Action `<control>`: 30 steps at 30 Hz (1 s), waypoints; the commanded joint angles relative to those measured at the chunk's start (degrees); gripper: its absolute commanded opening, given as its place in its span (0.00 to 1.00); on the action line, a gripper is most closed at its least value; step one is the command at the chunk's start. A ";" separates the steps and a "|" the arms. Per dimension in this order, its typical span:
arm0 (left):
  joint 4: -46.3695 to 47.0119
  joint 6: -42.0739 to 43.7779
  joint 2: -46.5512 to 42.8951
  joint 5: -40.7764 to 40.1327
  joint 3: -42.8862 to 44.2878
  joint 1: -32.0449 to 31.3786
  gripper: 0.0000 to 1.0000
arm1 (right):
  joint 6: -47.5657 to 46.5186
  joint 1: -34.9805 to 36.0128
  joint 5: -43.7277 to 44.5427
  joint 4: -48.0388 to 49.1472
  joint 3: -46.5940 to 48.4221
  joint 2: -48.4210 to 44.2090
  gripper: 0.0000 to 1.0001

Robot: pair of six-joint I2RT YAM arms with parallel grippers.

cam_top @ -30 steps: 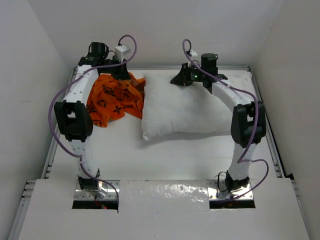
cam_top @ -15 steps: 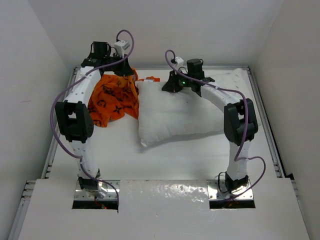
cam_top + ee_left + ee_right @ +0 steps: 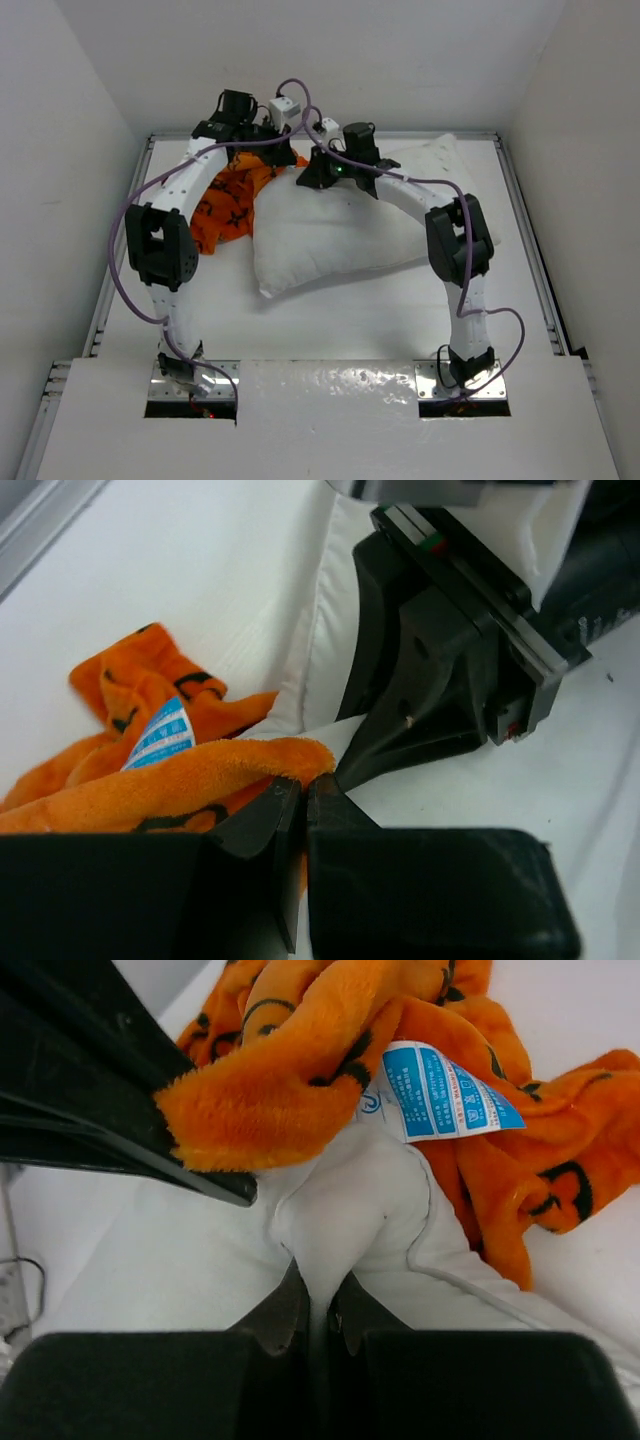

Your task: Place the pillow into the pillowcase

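Observation:
The white pillow (image 3: 340, 235) lies across the middle of the table, its far left corner pinched in my shut right gripper (image 3: 308, 180). In the right wrist view that gripper (image 3: 320, 1305) clamps a fold of the pillow (image 3: 345, 1215). The orange pillowcase (image 3: 228, 200) is bunched at the far left. My left gripper (image 3: 287, 157) is shut on its fleecy edge, lifted just above the pillow corner. In the left wrist view the shut left gripper (image 3: 303, 792) pinches the pillowcase (image 3: 190, 775), right beside the right gripper's black body (image 3: 440, 670). A blue care label (image 3: 445, 1090) hangs from the pillowcase (image 3: 300, 1050).
White walls box in the table (image 3: 350, 320) on the left, back and right. A metal rail (image 3: 118, 265) runs along the left edge. Purple cables (image 3: 300, 95) loop over both wrists, which crowd together at the back centre.
My right gripper has dragged the pillow leftward toward the pillowcase. My left gripper has carried the pillowcase edge to the right, so the two grippers now meet.

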 commanded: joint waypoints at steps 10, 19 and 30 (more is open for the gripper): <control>-18.48 23.33 -3.30 12.57 6.93 -7.02 0.00 | 37.38 -8.59 29.70 27.72 -17.44 -6.47 0.00; -12.16 9.57 -3.38 2.98 3.32 -2.38 0.77 | -2.40 -14.21 0.95 2.73 -16.49 -17.71 0.99; -13.91 16.00 -7.60 -7.00 -2.79 6.89 0.19 | -5.50 -10.37 0.49 -21.06 16.00 -3.68 0.13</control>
